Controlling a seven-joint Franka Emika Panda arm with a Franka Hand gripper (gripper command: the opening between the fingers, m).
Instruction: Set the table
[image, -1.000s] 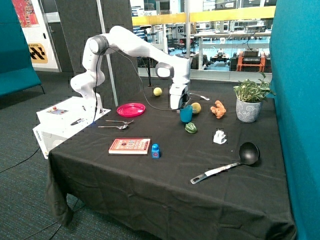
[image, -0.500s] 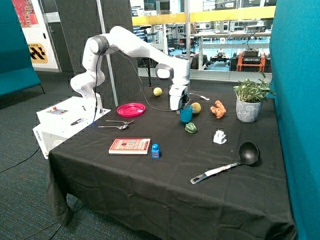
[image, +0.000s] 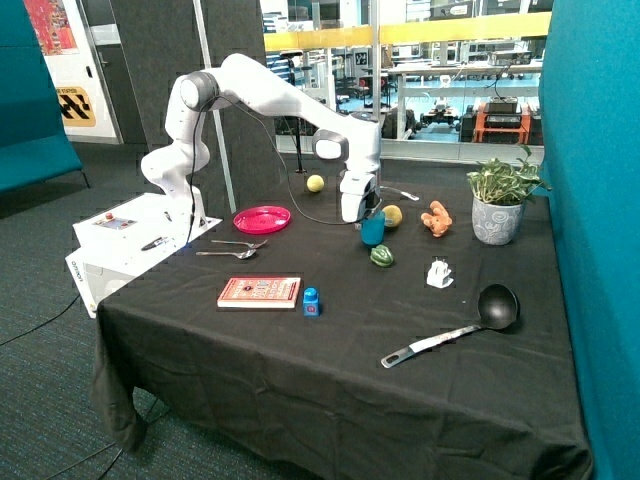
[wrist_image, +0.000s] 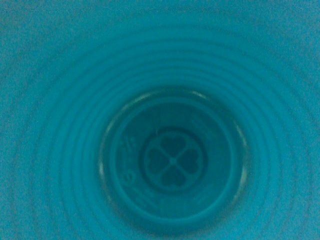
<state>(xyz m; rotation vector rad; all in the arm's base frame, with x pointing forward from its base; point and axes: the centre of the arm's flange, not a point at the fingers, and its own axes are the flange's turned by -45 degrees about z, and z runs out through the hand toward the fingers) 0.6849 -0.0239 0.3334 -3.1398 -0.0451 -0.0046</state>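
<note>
A blue cup stands upright on the black table, near its far middle. My gripper is right above the cup, at its rim. The wrist view looks straight down into the cup, which fills the picture and is empty. A pink plate lies near the arm's base. Two spoons lie in front of the plate. A black ladle lies near the front corner below the plant.
A red book and a blue block lie in front of the spoons. A green toy, a yellow fruit, an orange toy and a white plug surround the cup. A potted plant stands at the far corner.
The wrist and gripper have shifted very slightly over the cup. The cup and the other things stay where they were.
</note>
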